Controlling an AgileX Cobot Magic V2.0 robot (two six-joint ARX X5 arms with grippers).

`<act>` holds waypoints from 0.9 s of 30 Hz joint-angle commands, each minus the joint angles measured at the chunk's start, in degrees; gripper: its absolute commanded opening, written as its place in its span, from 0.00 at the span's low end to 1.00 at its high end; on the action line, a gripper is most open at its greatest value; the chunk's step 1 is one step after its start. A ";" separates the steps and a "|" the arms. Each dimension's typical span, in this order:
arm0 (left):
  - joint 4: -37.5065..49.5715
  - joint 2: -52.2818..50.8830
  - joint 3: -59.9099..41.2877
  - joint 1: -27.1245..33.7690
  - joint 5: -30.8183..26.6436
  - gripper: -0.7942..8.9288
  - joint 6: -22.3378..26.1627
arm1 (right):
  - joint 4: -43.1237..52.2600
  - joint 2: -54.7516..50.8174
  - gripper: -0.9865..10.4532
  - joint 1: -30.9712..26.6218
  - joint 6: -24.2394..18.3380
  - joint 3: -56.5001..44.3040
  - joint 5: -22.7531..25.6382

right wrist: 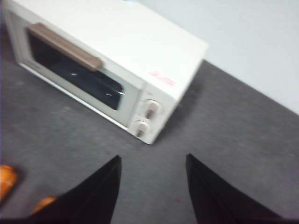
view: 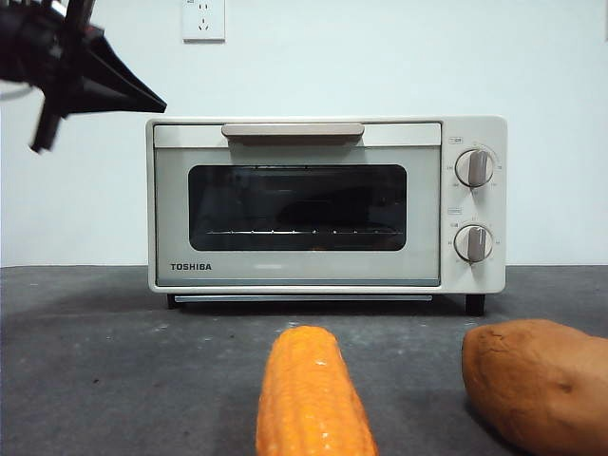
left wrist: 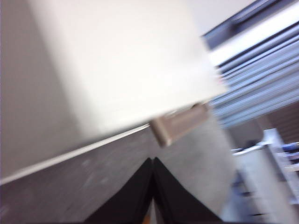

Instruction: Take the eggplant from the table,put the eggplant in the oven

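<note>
The cream-white TOSHIBA oven (view: 323, 204) stands at the back of the dark grey table (view: 114, 361) with its door closed. Behind the glass lies a dim, long dark shape (view: 328, 211); I cannot tell whether it is the eggplant. No eggplant shows on the table. My left gripper (view: 152, 99) hangs high, left of the oven's top corner, pointing at it. In the left wrist view this gripper (left wrist: 153, 161) is shut with nothing in it, just short of the beige handle (left wrist: 180, 123). My right gripper (right wrist: 152, 161) is open and empty above the table, in front of the knob side of the oven (right wrist: 117, 51).
An orange-yellow corn cob (view: 313, 394) lies at the front centre. A lumpy orange-brown sweet potato (view: 537, 380) sits at the front right. Both stand between the camera and the oven. A wall socket (view: 203, 19) is on the white wall behind.
</note>
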 commanded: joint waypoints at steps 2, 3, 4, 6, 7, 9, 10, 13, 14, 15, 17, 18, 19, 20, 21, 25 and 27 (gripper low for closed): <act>-13.11 -5.92 0.63 -2.93 -13.57 0.09 15.56 | 3.08 1.88 0.25 0.61 0.63 -2.69 -1.55; -15.78 -7.76 0.61 -3.93 -17.05 0.09 17.18 | 3.98 2.21 0.23 0.59 0.52 -3.93 -1.29; -17.77 -9.46 0.57 -4.85 -20.11 0.09 18.23 | 5.22 2.60 0.20 0.48 0.35 -5.40 -1.03; -20.11 -12.57 0.46 -6.32 -25.27 0.09 19.39 | 7.80 3.17 0.16 0.11 0.33 -8.44 0.44; -20.57 -14.27 0.17 -6.97 -27.74 0.09 19.54 | 9.38 3.28 0.13 -0.20 0.33 -10.32 1.75; -20.17 -17.70 -1.09 -7.98 -31.78 0.09 19.52 | 12.59 3.28 0.09 -1.20 0.33 -14.29 3.43; -19.54 -19.45 -2.12 -8.39 -33.64 0.09 19.45 | 14.01 3.26 0.09 -1.92 0.33 -16.28 3.23; -17.40 -24.76 -6.43 -9.07 -37.66 0.09 18.51 | 17.42 2.45 0.09 -5.20 0.35 -22.34 1.64; -16.63 -26.45 -8.11 -9.14 -38.64 0.09 18.12 | 18.45 1.90 0.09 -6.60 0.35 -24.17 0.52; -15.72 -28.20 -9.99 -9.16 -39.50 0.09 17.55 | 19.78 1.22 0.09 -8.35 0.37 -26.25 -1.36; -13.73 -32.00 -14.10 -9.20 -40.35 0.09 16.28 | 23.06 -0.24 0.09 -11.47 0.35 -29.97 -6.45; -12.76 -33.83 -16.22 -9.25 -40.72 0.09 15.41 | 25.44 -1.20 0.09 -13.62 0.37 -32.06 -9.66; -11.96 -35.78 -18.32 -9.29 -41.03 0.09 14.71 | 27.89 -2.14 0.09 -15.41 0.37 -34.03 -12.48; -11.32 -37.40 -20.09 -9.35 -41.13 0.09 13.97 | 29.70 -2.84 0.09 -16.72 0.37 -35.45 -14.08; -10.69 -39.21 -22.03 -9.42 -41.31 0.09 13.29 | 32.52 -3.98 0.09 -18.60 0.39 -37.59 -15.89; -7.87 -46.71 -29.53 -9.92 -44.37 0.09 10.23 | 42.51 -8.81 0.09 -24.39 0.44 -45.46 -18.69; -6.32 -51.23 -33.24 -10.34 -47.52 0.09 8.39 | 48.22 -12.61 0.09 -26.38 0.44 -50.18 -18.51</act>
